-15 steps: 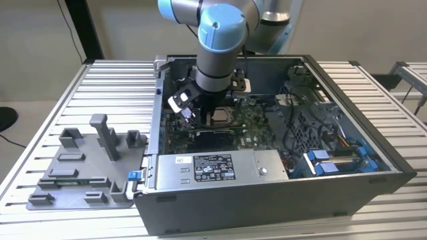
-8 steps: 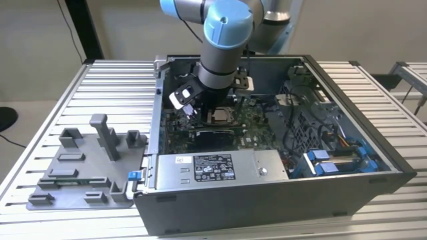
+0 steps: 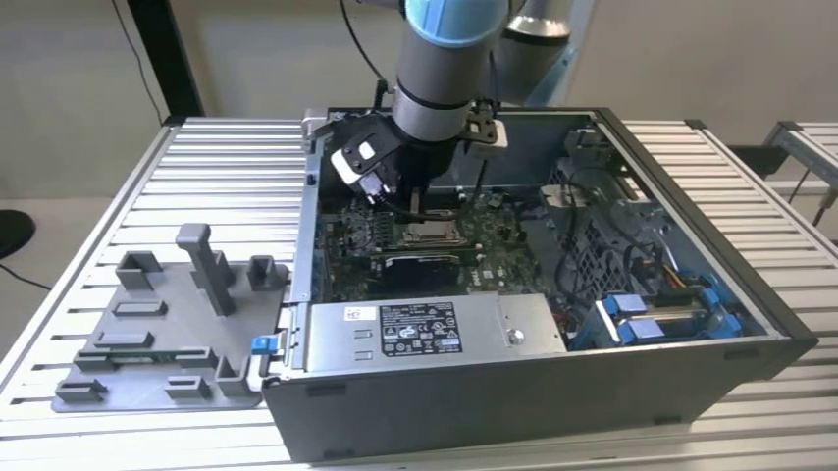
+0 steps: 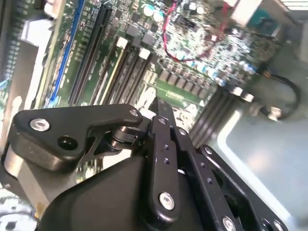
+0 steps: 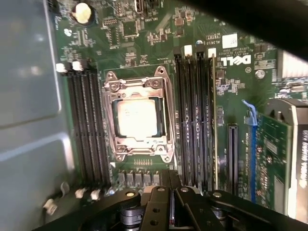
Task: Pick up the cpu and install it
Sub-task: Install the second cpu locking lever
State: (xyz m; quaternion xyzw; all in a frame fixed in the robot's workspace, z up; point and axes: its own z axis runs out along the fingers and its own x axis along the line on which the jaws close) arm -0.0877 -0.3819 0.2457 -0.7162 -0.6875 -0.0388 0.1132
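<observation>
I hang inside the open computer case [image 3: 550, 392], my gripper [image 5: 172, 192] lowered just above the motherboard [image 5: 144, 38]. My fingers [image 5: 161, 211] are pressed together with nothing between them; in the second wrist view the same black fingers [image 4: 161, 144] meet at a closed tip over the board.

The cpu [image 5: 138, 118] lies flat in its socket, silvery top up, framed by the metal retention bracket [image 5: 137, 85]. It sits just beyond my fingertips, apart from them. In the exterior view I can make it out as a pale square [image 3: 429, 234] below my wrist.

Black memory slots [image 5: 195, 120] run along both sides of the socket. There is white lettering printed on the board near them and a white sticker beside it. The silver power supply [image 3: 433, 329] carries a black label with small print that I cannot make out. The grey tray [image 3: 164, 334] stands on the slatted table [image 3: 78, 245], well apart on the exterior view's left.
</observation>
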